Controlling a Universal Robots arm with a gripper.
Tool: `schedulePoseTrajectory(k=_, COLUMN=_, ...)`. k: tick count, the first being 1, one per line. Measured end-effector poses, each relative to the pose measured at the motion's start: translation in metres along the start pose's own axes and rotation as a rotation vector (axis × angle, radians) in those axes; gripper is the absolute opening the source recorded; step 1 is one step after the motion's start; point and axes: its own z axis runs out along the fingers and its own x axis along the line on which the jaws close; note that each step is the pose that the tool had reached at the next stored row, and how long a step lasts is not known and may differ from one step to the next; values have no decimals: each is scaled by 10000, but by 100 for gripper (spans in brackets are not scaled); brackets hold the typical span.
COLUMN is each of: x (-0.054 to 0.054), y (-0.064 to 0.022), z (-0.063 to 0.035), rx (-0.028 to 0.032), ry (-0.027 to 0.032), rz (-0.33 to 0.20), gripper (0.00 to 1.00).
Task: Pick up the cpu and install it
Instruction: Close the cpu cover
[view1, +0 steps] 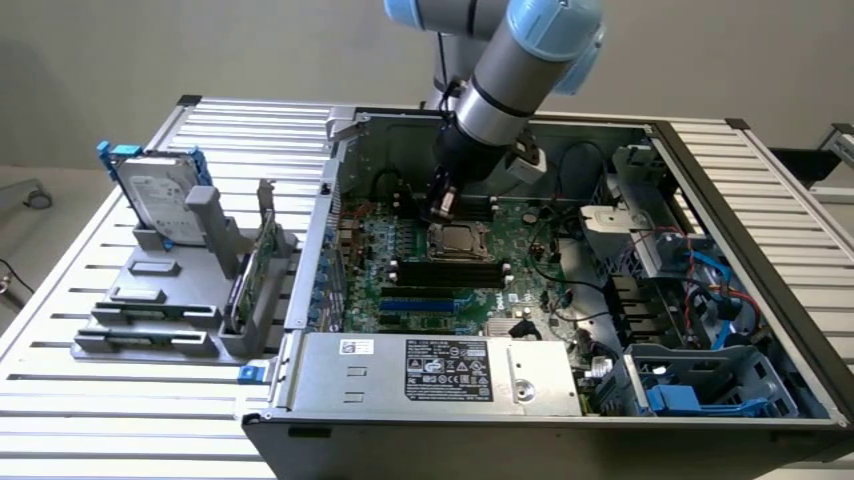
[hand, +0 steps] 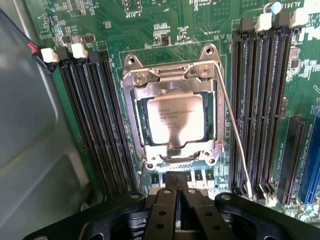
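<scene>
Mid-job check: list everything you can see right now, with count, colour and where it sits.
cpu: one, silver-grey, lying in the motherboard socket.
socket frame: one, silver, around the cpu.
memory slots: two banks, black, either side of the socket.
motherboard: one, green, inside the case.
computer case: one, grey, open on the table.
power supply: one, silver-grey, at the case's near edge.
hard drive: one, silver in a blue frame, upright at the exterior view's left.
holder: one, grey, under the hard drive.
table: one, silver slats.
arm: one, grey and light blue, reaching into the case.
fingers: black, shut, holding nothing, by the socket.
</scene>
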Motion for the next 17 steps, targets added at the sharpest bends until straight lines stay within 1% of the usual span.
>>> schedulePoseTrajectory(k=5, x=-10, y=-86, z=-23, rx=16, ry=143, rz=16, gripper=11)
schedulePoseTrajectory(k=11, x=-21, y=-171, z=-27, rx=26, ry=281, rz=113, gripper=11)
schedulePoseTrajectory(k=14, x=-27, y=-223, z=-33, rx=34, ry=386, rz=180, gripper=11)
schedulePoseTrajectory(k=17, x=-33, y=-281, z=-44, rx=45, ry=515, rz=238, gripper=11)
